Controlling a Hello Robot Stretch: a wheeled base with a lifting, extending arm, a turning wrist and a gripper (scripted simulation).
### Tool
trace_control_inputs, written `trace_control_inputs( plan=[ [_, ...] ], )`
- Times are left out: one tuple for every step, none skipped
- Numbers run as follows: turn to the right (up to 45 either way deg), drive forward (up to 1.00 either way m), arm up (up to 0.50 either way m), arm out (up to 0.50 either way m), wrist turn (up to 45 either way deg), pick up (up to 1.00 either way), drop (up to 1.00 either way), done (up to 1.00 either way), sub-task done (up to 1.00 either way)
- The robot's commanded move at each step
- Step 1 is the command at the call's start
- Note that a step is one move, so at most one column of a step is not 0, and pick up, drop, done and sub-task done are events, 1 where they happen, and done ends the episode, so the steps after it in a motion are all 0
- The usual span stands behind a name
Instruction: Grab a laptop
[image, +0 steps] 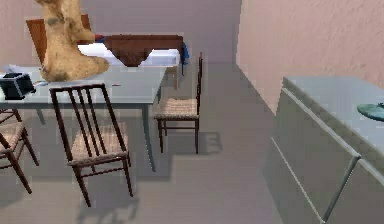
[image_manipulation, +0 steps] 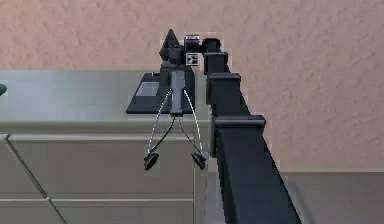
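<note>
Forward view down-room; arm side view close (common ground: grey cabinet (image: 312, 140))

Lighting is even and moderately bright; soft shadows lie beneath the dark wooden slat-backed chairs (image: 98, 148) on the smooth grey floor (image: 232, 150)

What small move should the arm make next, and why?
Probably ease the hand toward the laptop. That dark slab lies flat on the cabinet top, right beside the far end of the arm, so a short, careful approach looks sufficient.
</note>
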Motion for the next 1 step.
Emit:
trace_control_inputs(
  plan=[
    [0.0,0.00,0.00,0.00,45.0,0.00,0.00,0.00,0.00]
  ],
)
